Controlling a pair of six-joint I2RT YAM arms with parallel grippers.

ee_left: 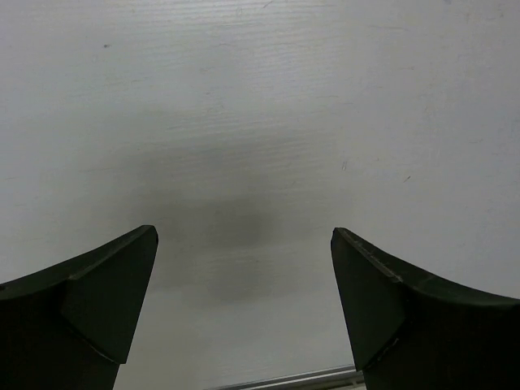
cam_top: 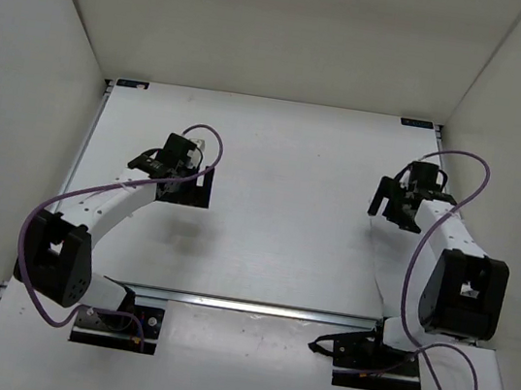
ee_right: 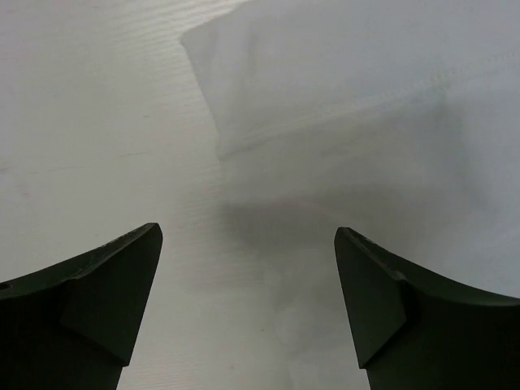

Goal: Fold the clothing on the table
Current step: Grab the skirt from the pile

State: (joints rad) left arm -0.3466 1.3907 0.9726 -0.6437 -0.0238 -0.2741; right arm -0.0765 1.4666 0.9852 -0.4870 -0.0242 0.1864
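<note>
White enclosure walls (cam_top: 24, 71) shut in the worktop (cam_top: 274, 102) at 9, 12 and 3 o'clock in the top view. Thin metal rails run along its edges, with black corner marks (cam_top: 132, 84) at 11 and 1 o'clock. The arms reach in at 9 and 3 o'clock, well apart, with a wide band of surface between them. A purple cable (cam_top: 41, 221) loops off each arm, toward the side walls.

Left gripper (ee_left: 244, 236): jaws spread wide, nothing between them. Below it is flat white surface with a soft shadow. A strip of rail (ee_left: 284, 379) is cut off at 6 o'clock in its wrist view.

Right gripper (ee_right: 248, 231): jaws spread wide, holding nothing. The clothing (ee_right: 341, 73) lies flat on the worktop ahead of it, filling the wrist view from 12 round to 4 o'clock.
- One corner sits at 11 o'clock.
- A stitched hem line shows at 2 o'clock.
- The edge of an upper layer crosses the middle.
- The finger at 4 o'clock (ee_right: 406, 325) is over fabric; the finger at 8 o'clock (ee_right: 81, 317) is over bare worktop. Contact: cannot tell.

Hard to read:
- White fabric on white surface means the clothing's outline cannot be traced in the top view.
- In the wrist view it runs out of frame at 12 and 3 o'clock.
- Its lower edge near 5 o'clock is faint.
</note>
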